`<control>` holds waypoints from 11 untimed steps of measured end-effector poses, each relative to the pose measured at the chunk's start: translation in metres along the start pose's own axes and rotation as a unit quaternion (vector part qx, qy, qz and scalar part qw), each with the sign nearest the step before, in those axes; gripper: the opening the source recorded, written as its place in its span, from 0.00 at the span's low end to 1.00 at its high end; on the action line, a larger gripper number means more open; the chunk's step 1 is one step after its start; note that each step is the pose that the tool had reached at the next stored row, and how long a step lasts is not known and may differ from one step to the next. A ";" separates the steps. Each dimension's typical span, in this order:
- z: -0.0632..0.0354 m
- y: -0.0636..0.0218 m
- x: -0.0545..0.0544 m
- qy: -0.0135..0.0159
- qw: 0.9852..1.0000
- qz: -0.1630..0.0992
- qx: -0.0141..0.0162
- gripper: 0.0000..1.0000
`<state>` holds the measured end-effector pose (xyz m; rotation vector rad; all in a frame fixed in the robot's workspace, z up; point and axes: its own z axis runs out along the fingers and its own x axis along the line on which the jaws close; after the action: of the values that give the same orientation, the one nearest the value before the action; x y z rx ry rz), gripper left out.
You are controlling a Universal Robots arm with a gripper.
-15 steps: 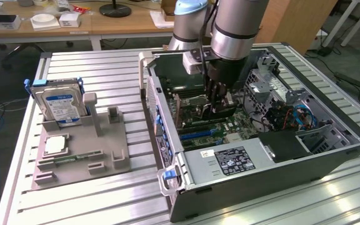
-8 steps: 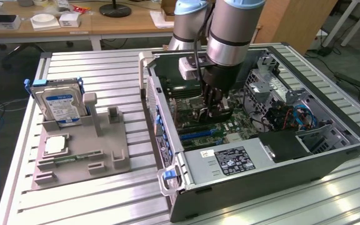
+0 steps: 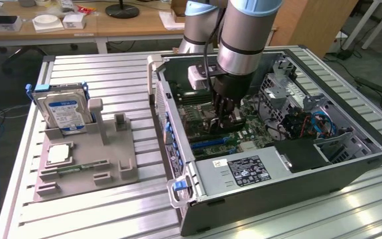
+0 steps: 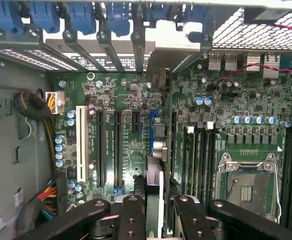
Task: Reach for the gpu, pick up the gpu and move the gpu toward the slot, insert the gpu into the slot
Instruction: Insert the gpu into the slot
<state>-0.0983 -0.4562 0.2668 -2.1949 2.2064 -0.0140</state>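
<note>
Inside the open computer case the gripper hung from the arm straight down over the green motherboard. In the wrist view the gripper was nearly closed, its black fingers pressed against either side of the gpu, which it held between them. The gpu stood on edge, so it appeared as a thin strip. Its long axis ran parallel to the expansion connectors, and its metal bracket end pointed toward the case's rear wall with the blue retaining clips. The card sat directly along the blue slot, whose strip showed just beside its edge; I could not tell whether it was fully seated. The white connector and the black ones lay on one side of the gpu, the memory slots and the silver processor socket on the other. In the exterior view, at its left, a silver hard drive stood upright in a grey fixture on the slatted aluminium surface, well apart from the case.
</note>
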 end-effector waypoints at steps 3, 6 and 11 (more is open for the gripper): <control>0.0011 0.0013 0.000 0.000 1.000 0.000 0.000 0.27; 0.0019 0.0014 0.001 0.000 1.000 0.000 0.000 0.27; 0.0028 0.0017 0.002 0.000 1.000 0.000 -0.001 0.27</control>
<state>-0.0999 -0.4585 0.2639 -2.1954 2.2071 -0.0124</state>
